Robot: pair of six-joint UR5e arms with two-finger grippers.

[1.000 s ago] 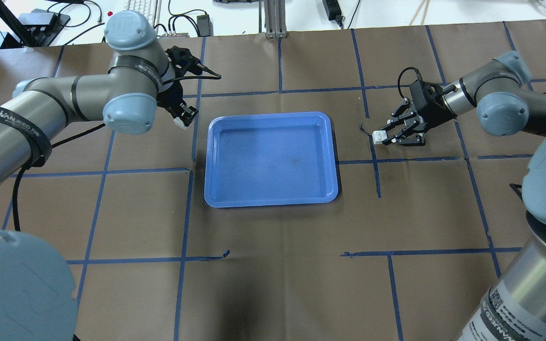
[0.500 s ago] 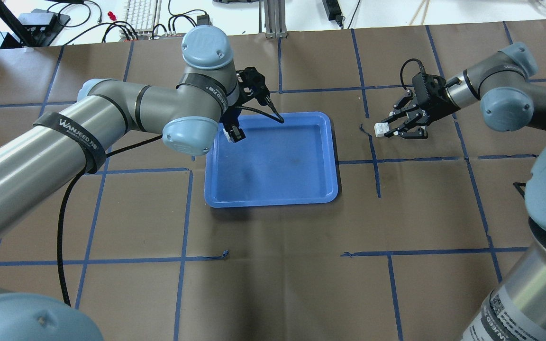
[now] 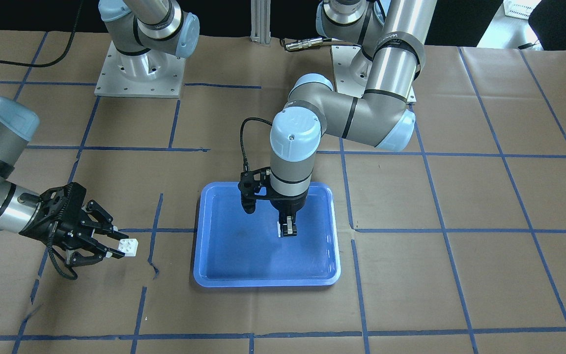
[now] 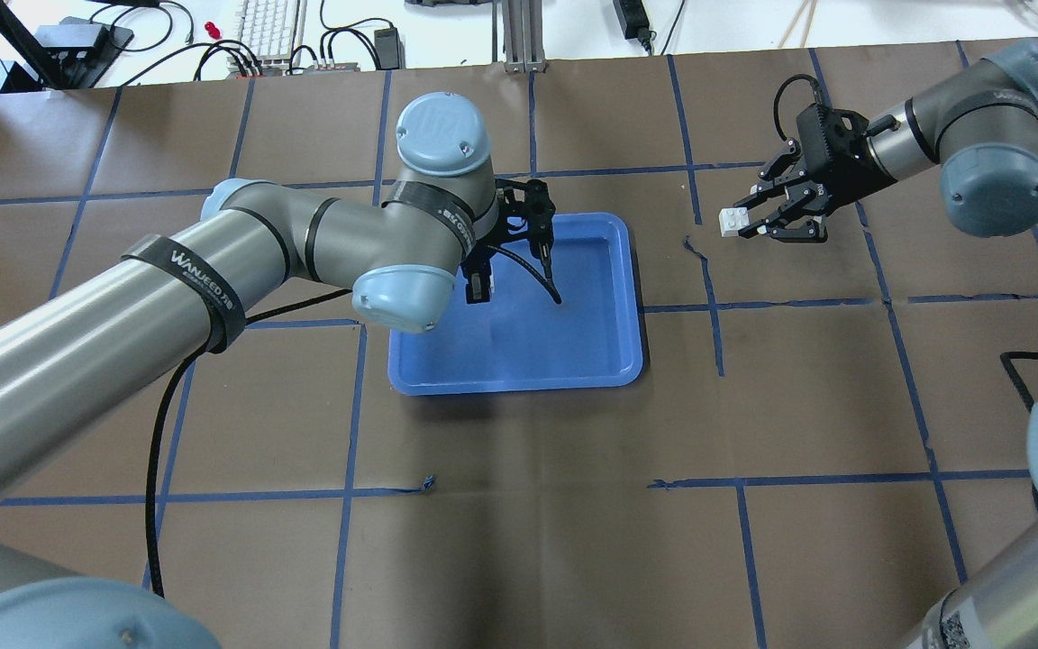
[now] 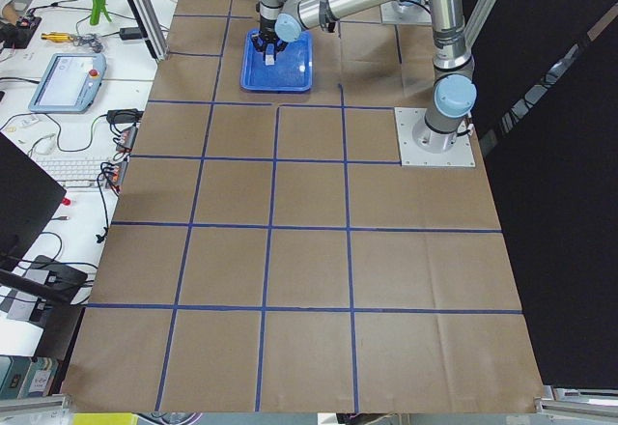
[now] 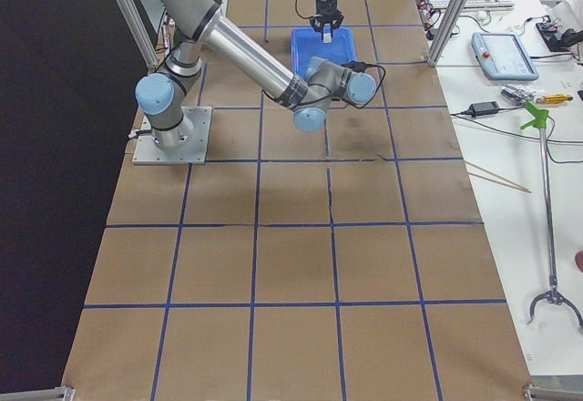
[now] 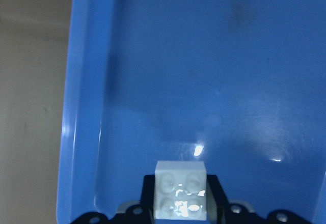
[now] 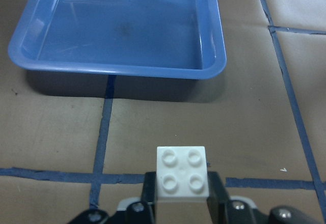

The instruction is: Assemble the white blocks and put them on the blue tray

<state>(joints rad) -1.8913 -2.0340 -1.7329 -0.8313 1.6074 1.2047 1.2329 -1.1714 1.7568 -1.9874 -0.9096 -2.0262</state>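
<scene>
The blue tray [image 4: 573, 338] lies in the middle of the table. My left gripper [image 4: 480, 289] hangs over the tray's inside, pointing down, shut on a white block [image 7: 181, 189] held well above the tray floor [image 7: 214, 56]. It also shows in the front view [image 3: 286, 230]. My right gripper [image 4: 747, 223] is to the right of the tray, slanted downward above the table, shut on the other white block [image 4: 733, 221]. This block shows studs-up in the right wrist view [image 8: 182, 176], with the tray [image 8: 127, 25] ahead of it.
Brown paper with a blue tape grid [image 4: 713, 306] covers the table. A keyboard [image 4: 271, 22] and cables lie beyond the far edge. The arm bases [image 3: 138, 73] stand on the robot's side.
My left arm swung right from beside the tray's left rim to over the tray's inside, block still held. My right gripper rose with its block.
</scene>
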